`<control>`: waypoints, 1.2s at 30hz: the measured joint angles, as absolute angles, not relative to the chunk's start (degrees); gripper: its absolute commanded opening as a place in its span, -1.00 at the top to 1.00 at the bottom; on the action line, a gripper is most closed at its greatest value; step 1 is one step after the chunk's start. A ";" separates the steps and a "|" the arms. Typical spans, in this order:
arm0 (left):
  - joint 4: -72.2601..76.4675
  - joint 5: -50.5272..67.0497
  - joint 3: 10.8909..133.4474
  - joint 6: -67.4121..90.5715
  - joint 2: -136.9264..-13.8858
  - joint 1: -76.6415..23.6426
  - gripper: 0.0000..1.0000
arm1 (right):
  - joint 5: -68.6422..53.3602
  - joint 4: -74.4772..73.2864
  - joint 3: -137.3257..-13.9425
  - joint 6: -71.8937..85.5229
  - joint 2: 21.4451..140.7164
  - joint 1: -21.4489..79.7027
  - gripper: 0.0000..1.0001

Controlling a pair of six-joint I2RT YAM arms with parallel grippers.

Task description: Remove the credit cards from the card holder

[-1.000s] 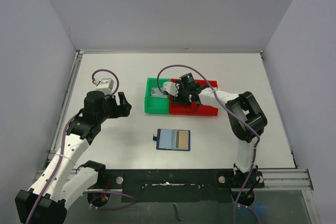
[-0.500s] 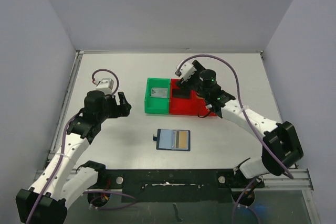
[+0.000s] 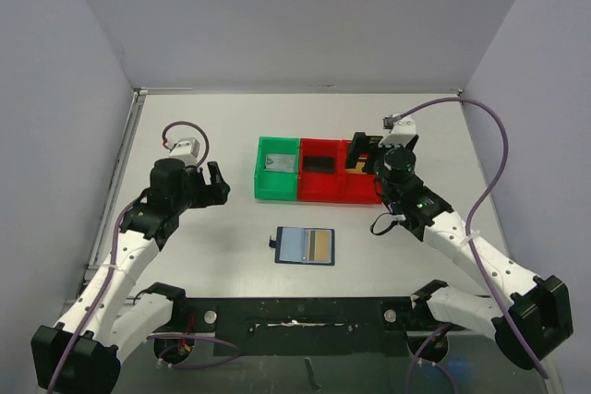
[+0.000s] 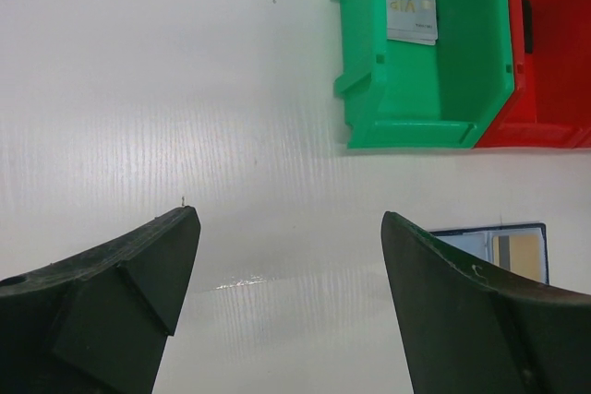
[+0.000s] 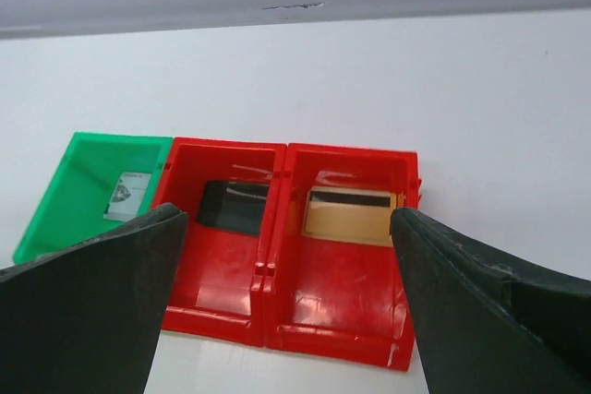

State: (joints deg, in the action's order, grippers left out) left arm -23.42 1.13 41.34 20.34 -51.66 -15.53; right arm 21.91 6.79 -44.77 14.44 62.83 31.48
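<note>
We back the right gripper (image 5: 288, 228) off, jaws spread, empty — gold card (image 5: 351, 214) delivered to the right red tray (image 5: 342, 294). Left gripper (image 4: 288, 219) gapes idle.

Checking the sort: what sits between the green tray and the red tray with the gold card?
In the right wrist view, a second red tray holding the black card stands between the green tray and the red tray holding the gold card.

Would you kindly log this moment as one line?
left tool open | right tool open | silver card in green tray | black card, gold card in red trays | card holder open
</note>
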 measured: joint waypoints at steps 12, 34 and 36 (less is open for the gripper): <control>-21.28 0.86 39.72 24.45 -50.81 -14.15 -0.61 | 14.13 3.09 -26.02 36.25 46.48 31.16 -0.95; -7.68 13.80 40.03 40.97 -55.37 -31.35 -0.51 | 3.57 -8.05 -22.79 37.21 36.99 31.16 -0.95; -6.83 12.73 40.18 40.80 -56.84 -34.61 -0.47 | 2.37 -8.05 -22.79 37.36 38.37 31.16 -0.97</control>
State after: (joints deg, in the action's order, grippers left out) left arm -6.83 12.73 40.18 40.80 -56.84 -34.61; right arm 2.37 -8.05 -22.79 37.36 38.37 31.16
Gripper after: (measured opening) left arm 0.758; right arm 0.975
